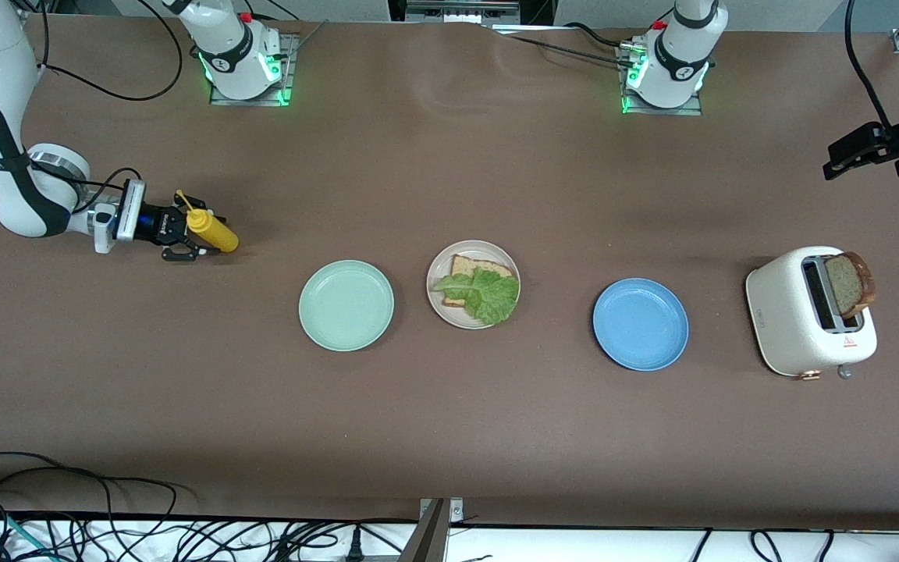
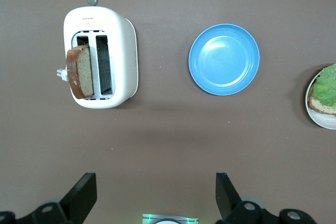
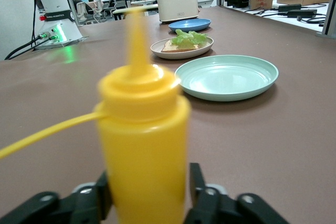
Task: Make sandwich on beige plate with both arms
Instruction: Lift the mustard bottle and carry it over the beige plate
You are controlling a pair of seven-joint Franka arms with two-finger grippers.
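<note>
So the sandwich is half built: one brown wholegrain bread slice (image 1: 479,270) lies flat on the round pale beige plate (image 1: 436,293) with a ruffled green lettuce leaf (image 1: 485,295) draped over it. That plate sits between the mint green plate (image 1: 346,305) and the blue plate (image 1: 641,324). The second brown bread slice (image 1: 849,283) stands upright in a slot of the white toaster (image 1: 794,320) at the left arm's end of the table, most of it sticking out above the slot.

The right gripper (image 1: 189,235) is low at the right arm's end of the table with its fingers (image 3: 195,182) closing around both sides of a yellow plastic squeeze bottle (image 1: 211,229), so I'd call that not yet clamped on it. The bottle looks soft-walled, so squeezing hard would probably squirt it; grabbing mid-body seems right.

The left gripper (image 2: 156,195) hangs well above the table over the toaster end, claws spread wide apart, holding nothing.

The toast looks light, stiff and crumbly. I'd pinch it across the flat faces near the exposed top and lift straight up. Lettuce is floppy and will likely slide.
</note>
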